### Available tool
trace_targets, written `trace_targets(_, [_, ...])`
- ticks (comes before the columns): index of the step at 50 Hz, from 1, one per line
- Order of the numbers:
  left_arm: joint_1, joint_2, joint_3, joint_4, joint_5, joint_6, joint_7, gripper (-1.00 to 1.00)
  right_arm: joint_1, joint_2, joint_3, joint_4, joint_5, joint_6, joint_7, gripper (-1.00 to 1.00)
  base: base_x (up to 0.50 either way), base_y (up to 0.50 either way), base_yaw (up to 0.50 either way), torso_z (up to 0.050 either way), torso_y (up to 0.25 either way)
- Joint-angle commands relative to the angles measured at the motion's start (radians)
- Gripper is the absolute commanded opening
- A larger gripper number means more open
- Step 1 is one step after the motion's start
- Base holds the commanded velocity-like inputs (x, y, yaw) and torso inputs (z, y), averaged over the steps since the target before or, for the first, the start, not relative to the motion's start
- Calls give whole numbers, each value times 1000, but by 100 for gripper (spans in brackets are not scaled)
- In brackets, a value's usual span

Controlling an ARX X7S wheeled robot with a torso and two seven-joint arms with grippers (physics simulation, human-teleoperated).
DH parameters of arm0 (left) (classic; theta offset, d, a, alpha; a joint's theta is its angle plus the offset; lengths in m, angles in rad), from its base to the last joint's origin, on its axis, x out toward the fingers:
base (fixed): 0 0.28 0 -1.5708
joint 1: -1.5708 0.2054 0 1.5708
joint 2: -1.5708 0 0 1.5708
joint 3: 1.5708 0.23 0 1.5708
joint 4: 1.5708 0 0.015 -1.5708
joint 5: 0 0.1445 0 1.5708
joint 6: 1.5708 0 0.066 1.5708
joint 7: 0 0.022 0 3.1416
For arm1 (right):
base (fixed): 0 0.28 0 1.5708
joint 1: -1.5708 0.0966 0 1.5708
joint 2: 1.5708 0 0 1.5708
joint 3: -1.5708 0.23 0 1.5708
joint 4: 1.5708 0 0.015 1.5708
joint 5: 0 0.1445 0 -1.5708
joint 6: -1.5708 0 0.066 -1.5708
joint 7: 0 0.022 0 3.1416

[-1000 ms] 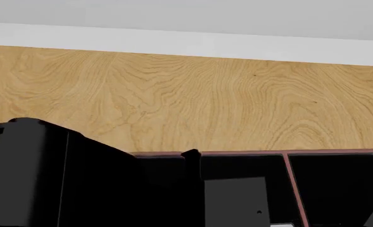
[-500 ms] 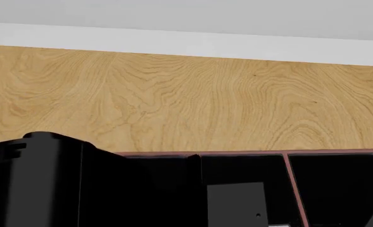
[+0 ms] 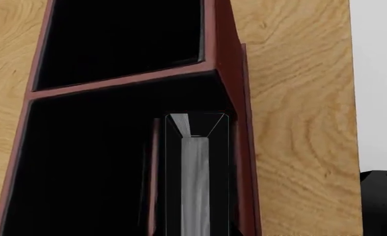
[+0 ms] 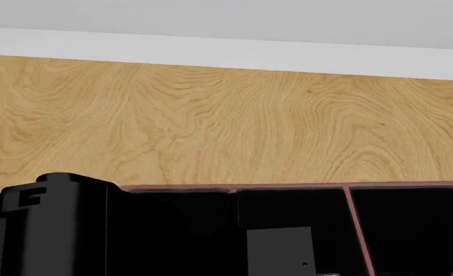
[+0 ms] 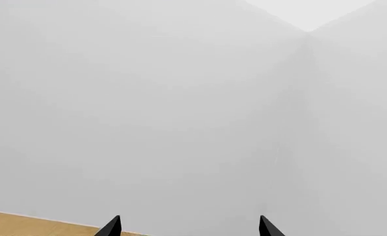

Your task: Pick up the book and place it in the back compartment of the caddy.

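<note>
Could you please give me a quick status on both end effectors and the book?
Left end effector: state unclear. Right end effector open, empty, facing the wall. Book standing on edge inside a caddy cell, against its wall. No obstruction seen.

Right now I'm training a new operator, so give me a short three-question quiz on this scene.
1. True or false: the right gripper holds the book.
2. Where is the book? A: on edge in a cell of the caddy, beside its wall. B: flat outside it. C: out of sight.
3. What does the surface of the table look like?
Key: 1 false; 2 A; 3 wood grain.
</note>
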Motion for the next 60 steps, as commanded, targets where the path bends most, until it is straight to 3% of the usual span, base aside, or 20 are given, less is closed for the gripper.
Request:
trace_targets(1, [0, 3, 1, -26, 40, 22, -15, -100, -9, 0, -3, 18, -2, -17, -4, 100, 0, 0, 0, 0, 0])
trace_targets(40, [54, 50, 46, -140, 112, 125, 24, -100, -25, 0, -5, 49, -1, -46, -20, 100, 0, 0, 0, 0, 1])
trace_targets(60, [96, 64, 80, -183, 147, 173, 33, -100, -7, 0, 19, -5, 29, 18, -29, 100, 0, 0, 0, 0, 1])
